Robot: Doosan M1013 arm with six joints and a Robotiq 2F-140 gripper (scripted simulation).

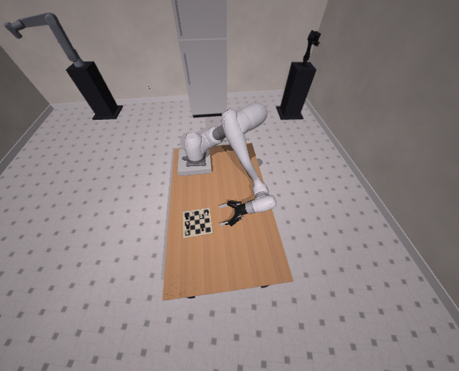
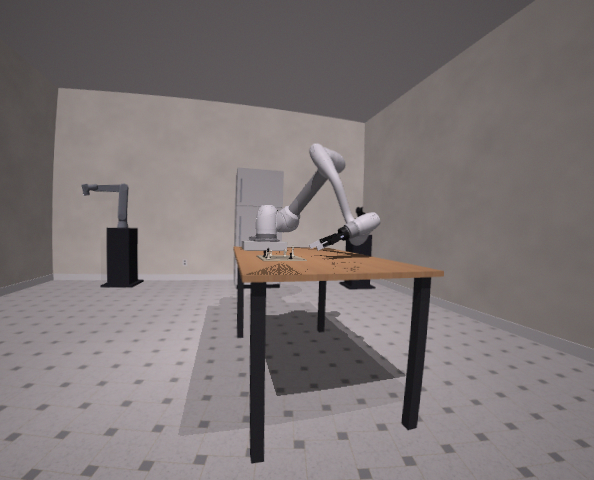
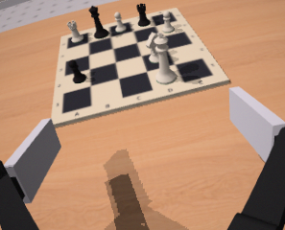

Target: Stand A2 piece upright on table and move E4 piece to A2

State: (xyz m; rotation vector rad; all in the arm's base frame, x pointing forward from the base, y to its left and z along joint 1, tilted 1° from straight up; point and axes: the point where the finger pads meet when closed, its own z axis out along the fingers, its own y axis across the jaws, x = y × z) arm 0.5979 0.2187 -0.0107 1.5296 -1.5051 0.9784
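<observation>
Sadly, chessboard point(image 3: 137, 99) edge markings too blurred

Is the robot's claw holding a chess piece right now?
No, the gripper is wide open with only table between its fingers.

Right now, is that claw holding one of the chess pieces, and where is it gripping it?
Nothing is held. The claw stands wide open over bare table, short of the chessboard.
</observation>
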